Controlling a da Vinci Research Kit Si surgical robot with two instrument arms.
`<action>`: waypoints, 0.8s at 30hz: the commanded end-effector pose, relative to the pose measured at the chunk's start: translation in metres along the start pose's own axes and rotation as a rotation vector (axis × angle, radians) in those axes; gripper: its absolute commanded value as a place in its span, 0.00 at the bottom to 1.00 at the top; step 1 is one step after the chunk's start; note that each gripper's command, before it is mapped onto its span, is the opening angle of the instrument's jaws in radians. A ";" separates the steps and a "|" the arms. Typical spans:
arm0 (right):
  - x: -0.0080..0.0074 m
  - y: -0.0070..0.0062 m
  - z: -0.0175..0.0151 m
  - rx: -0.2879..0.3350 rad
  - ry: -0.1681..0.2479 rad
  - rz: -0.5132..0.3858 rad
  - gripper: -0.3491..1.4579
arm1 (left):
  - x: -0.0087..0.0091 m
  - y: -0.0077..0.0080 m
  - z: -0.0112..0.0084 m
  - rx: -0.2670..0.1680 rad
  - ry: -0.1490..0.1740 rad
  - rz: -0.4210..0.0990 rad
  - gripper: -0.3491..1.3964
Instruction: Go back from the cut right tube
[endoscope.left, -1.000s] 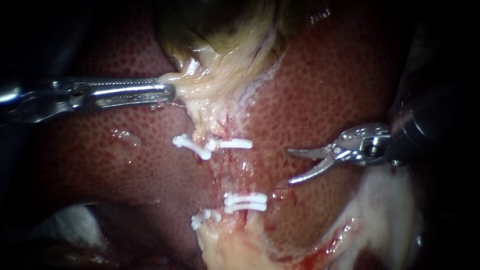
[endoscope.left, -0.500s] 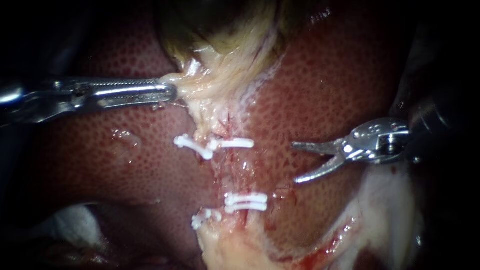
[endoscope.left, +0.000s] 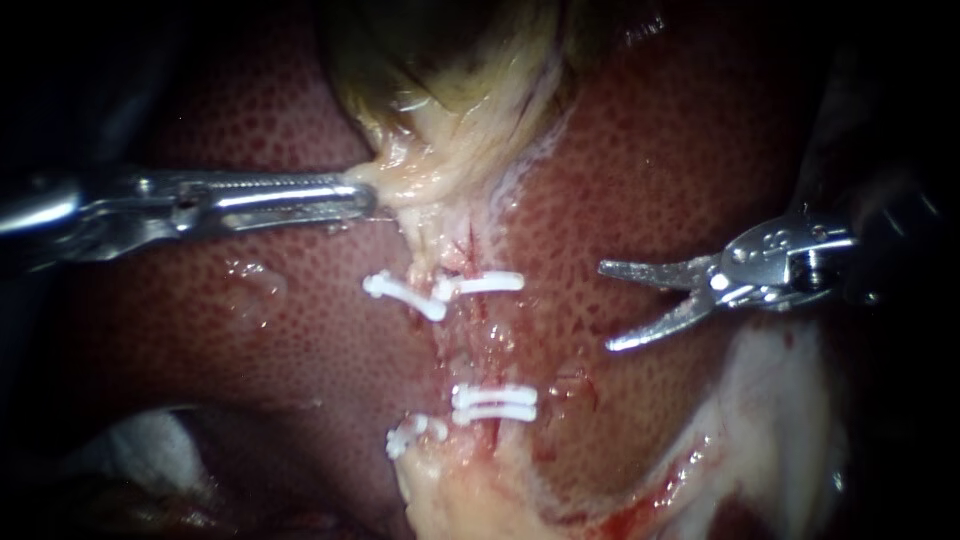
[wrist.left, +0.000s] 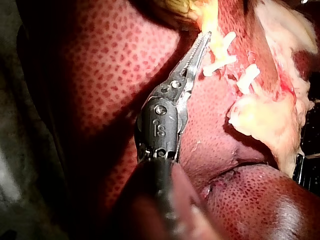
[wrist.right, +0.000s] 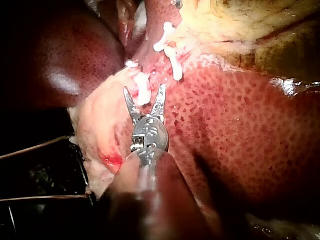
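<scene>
The clipped tubes run down the middle of the liver (endoscope.left: 650, 150). White clips (endoscope.left: 485, 283) cross above and more clips (endoscope.left: 495, 402) below, with the cut gap of the right tube (endoscope.left: 490, 338) between them. My right instrument (endoscope.left: 605, 307) hangs well to the right of that gap, over the liver, its curved jaws open and empty. In the right wrist view, my right instrument (wrist.right: 144, 90) is open short of a clip (wrist.right: 141, 92). My left instrument (endoscope.left: 358, 197) is shut on the pale neck of the gallbladder (endoscope.left: 450, 90). In the left wrist view, my left instrument (wrist.left: 202, 40) lies beside the clips (wrist.left: 220, 56).
Pale fatty tissue (endoscope.left: 780, 420) with some blood lies under my right instrument's shaft. White gauze (endoscope.left: 150, 440) shows at the lower left. More pale tissue (endoscope.left: 450, 500) sits below the lower clips.
My right instrument has drawn back to the right and slightly up, away from the cut tube, jaws still open. The left instrument and the upper clips have shifted slightly right.
</scene>
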 end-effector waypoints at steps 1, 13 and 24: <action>-0.0001 0.0001 0.0001 0.000 0.000 0.000 0.98 | -0.0004 0.0001 0.0007 -0.001 -0.009 0.007 0.00; -0.0002 0.0001 0.0001 -0.002 0.002 0.001 0.98 | -0.0022 0.0006 0.0050 -0.021 -0.036 0.011 0.00; -0.0002 0.0001 0.0001 -0.003 0.005 0.001 0.98 | -0.0022 0.0005 0.0050 -0.021 -0.036 0.011 0.00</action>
